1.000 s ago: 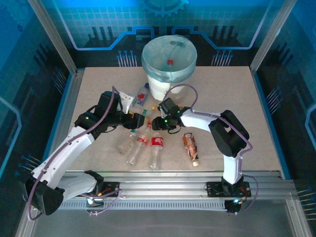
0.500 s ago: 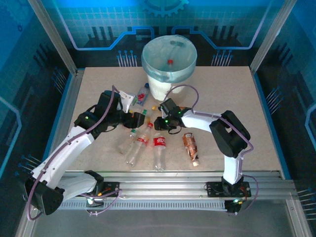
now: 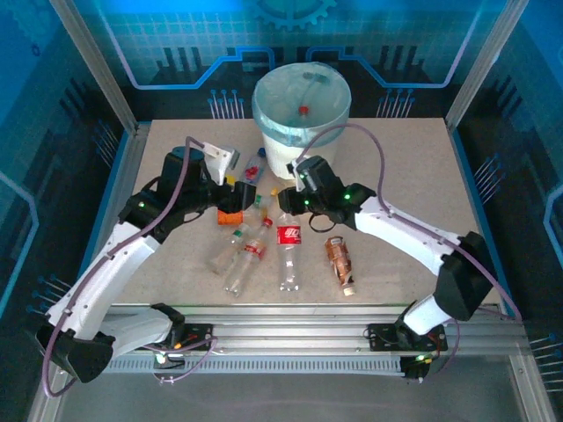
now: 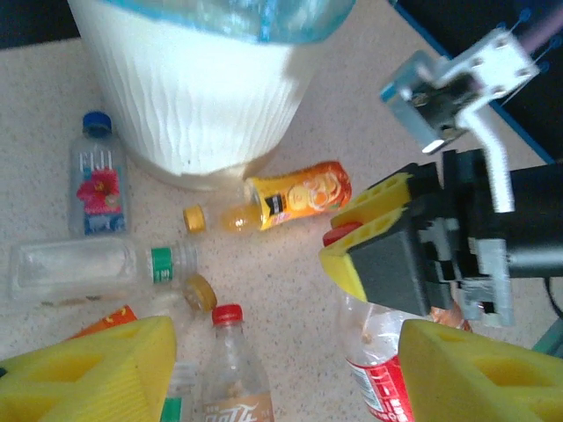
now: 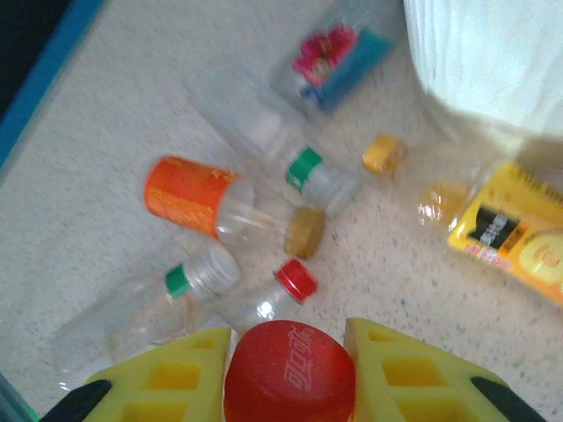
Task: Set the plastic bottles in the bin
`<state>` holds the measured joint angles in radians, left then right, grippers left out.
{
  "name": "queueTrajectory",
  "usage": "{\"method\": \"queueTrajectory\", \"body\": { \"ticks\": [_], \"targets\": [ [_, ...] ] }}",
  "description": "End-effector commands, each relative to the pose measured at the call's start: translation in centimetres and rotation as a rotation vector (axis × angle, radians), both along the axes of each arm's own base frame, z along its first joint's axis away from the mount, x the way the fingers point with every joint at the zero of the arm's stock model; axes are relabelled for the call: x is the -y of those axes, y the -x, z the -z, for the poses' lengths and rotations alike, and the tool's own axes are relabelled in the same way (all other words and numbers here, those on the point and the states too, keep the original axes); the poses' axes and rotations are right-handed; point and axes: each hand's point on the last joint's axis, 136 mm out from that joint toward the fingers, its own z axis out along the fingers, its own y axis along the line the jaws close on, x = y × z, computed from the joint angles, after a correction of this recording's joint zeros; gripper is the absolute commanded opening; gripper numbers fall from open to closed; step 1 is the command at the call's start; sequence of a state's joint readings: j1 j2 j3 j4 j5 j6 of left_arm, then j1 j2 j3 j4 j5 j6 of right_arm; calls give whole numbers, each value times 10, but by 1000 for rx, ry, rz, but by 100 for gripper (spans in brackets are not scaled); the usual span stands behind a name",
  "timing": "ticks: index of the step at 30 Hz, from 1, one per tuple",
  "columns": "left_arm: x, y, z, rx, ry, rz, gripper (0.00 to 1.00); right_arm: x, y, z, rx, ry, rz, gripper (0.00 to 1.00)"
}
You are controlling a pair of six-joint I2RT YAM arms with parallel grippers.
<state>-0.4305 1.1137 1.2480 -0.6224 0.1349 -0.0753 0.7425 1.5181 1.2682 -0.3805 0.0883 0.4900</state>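
**Right jaws clenched on a bottle cap, left jaws spread wide**

From above you see the bin (image 3: 268, 119) standing at the far middle of the worktop (image 3: 413, 176). Your right gripper (image 5: 288, 356) sits just in front of it. Its jaws are clenched on the red cap of a red-labelled bottle (image 3: 288, 251), whose body points toward the near edge. You cannot tell whether that bottle is lifted clear of the worktop.

Your left gripper (image 4: 281, 378) hovers just to the left, jaws released and wide apart. Below it, several plastic bottles (image 3: 239, 259) lie on their sides. An orange juice bottle (image 4: 295, 195) lies at the foot of the bin. A blue-capped bottle (image 4: 95, 176) with a pink flower label lies near the bin wall. A brown bottle (image 3: 339, 259) lies just right of the held one.
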Motion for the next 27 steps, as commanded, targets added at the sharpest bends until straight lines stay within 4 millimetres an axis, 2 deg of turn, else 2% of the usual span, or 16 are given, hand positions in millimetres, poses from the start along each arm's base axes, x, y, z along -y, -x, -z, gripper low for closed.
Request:
{"method": "queueTrajectory", "body": {
  "ticks": [1,7,10,16,23,27],
  "targets": [
    [1,-10,-43,122,27,-13,67,9,-3,-64,157,19,-8,19],
    [7,-32,-87,227,55,-29,66,10,-20,-164,390,32,-32,19],
    [12,-45,-107,268,58,-34,65,7,-34,-207,488,42,-40,19],
    [21,-75,-145,347,65,-45,65,9,-69,-280,671,44,-15,18],
    [28,-116,-182,426,107,-81,65,13,-111,-342,856,-18,34,18],
    [30,-142,-194,456,125,-96,65,21,-133,-358,928,-44,78,19]
  ]
}}
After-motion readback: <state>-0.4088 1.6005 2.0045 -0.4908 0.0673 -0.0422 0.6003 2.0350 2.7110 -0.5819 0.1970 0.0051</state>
